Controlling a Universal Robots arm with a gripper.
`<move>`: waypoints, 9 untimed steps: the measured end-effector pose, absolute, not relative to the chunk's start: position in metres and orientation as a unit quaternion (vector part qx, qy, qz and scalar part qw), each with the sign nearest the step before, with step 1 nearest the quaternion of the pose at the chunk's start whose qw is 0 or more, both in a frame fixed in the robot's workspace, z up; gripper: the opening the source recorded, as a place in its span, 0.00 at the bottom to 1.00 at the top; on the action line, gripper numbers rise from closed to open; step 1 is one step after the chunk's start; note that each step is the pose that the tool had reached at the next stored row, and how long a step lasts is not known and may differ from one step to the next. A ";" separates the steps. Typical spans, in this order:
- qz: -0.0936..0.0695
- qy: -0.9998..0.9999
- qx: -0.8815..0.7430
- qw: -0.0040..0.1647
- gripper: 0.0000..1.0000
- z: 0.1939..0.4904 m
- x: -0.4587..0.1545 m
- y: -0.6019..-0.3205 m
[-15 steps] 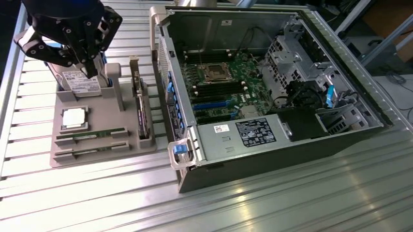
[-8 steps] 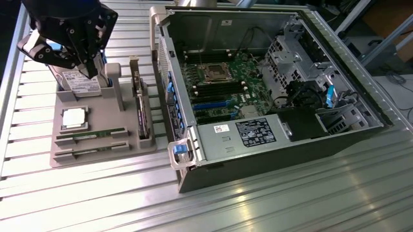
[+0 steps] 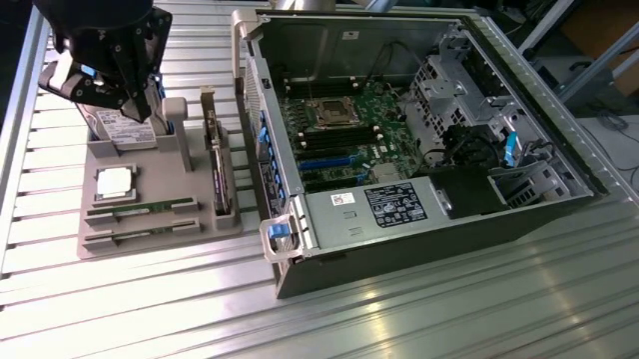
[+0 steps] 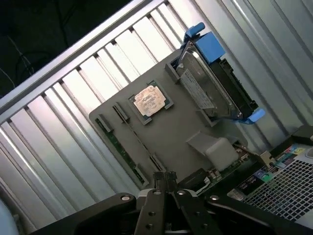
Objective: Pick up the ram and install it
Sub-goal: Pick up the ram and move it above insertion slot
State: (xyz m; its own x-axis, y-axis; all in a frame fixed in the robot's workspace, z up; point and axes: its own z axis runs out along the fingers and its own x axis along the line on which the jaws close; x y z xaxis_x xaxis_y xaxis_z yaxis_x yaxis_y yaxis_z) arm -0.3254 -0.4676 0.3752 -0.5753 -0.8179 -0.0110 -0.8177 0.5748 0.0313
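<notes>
Entry: ram pick-and-install, approach stage, nothing lifted yet

- Black two-fingered end effector (image 3: 138, 112) (image 4: 165, 180): hanging at the upper left of the exterior view with its fingers clenched on nothing. It is standing high over the tray, to the side of the silver hard drive in blue brackets (image 3: 128, 133) (image 4: 205, 88).
- Long thin green ram stick with dark chips (image 3: 140, 235) (image 4: 117, 147): lying in a slot of the flat grey plastic tray (image 3: 164, 176) (image 4: 181, 122) at the lower left, well apart from the end effector. The neighbouring slot is seemingly holding a second stick.
- Square silver processor chip (image 3: 115, 182) (image 4: 149, 100): sitting between the drive and the ram.
- Open dark-grey computer case (image 3: 429, 250): lying at the centre right, exposing its green motherboard (image 3: 349, 127).
- Judgement: a grasp is calling for parted fingers, travel across the tray and alignment along the stick's narrow edge.
- Ribbed silver metal bench (image 3: 450, 314) (image 4: 63, 147): reflecting overhead light.
- Room: metal struts and cables are showing at the upper right
</notes>
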 end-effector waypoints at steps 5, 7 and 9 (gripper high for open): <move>-0.016 -0.852 0.524 0.004 0.11 0.375 -0.325 -0.468; -0.016 -0.833 0.553 0.004 0.11 0.375 -0.325 -0.468; -0.016 -0.821 0.571 0.005 0.11 0.375 -0.325 -0.468</move>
